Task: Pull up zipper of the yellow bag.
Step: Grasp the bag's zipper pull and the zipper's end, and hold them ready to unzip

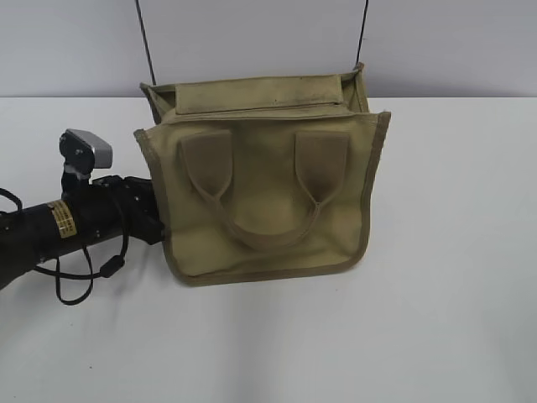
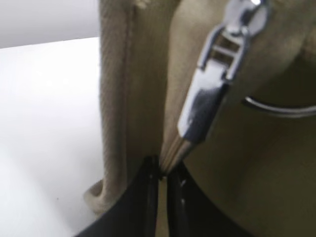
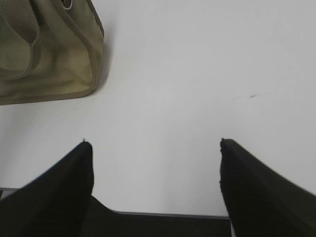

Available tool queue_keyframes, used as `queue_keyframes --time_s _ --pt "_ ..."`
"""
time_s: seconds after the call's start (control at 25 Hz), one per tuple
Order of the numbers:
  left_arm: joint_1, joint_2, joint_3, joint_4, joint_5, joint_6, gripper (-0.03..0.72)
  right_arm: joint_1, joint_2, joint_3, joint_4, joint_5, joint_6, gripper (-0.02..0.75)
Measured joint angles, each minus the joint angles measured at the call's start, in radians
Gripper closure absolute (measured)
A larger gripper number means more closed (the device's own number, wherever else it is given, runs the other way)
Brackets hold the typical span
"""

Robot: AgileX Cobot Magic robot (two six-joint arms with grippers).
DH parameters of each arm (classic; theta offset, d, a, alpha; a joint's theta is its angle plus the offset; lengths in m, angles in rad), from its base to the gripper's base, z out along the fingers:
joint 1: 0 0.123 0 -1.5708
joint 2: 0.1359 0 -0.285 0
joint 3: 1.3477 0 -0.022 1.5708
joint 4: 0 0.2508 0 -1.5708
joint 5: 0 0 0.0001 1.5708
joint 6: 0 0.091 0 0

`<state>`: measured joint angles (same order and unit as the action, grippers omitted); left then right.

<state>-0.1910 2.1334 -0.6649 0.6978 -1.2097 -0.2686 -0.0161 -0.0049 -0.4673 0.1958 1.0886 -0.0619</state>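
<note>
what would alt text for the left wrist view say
Close-up: the left gripper is pinched shut on an edge of the yellow bag, just below the silver zipper pull tab. White table lies to the left.

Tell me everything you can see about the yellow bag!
The yellow bag is a small squarish khaki canvas tote with darker edge trim, rounded bottom corners and two short looped handles. It sits on the white table. The left end effector pinches fabric at its left side, beside a silver metal pull tab. The right end effector is open, apart from it.
</note>
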Motion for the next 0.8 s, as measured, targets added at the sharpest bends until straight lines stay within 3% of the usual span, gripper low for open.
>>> queue_keyframes --time_s 0.28,0.8 --pt "-0.001 -0.13 0.083 -0.132 0.028 0.0 0.68 0.0 0.0 0.0 0.0 0.0 0.0 0.156" --pt "-0.001 -0.344 0.088 -0.093 0.277 0.0 0.68 0.0 0.0 0.0 0.007 -0.004 0.0 0.156"
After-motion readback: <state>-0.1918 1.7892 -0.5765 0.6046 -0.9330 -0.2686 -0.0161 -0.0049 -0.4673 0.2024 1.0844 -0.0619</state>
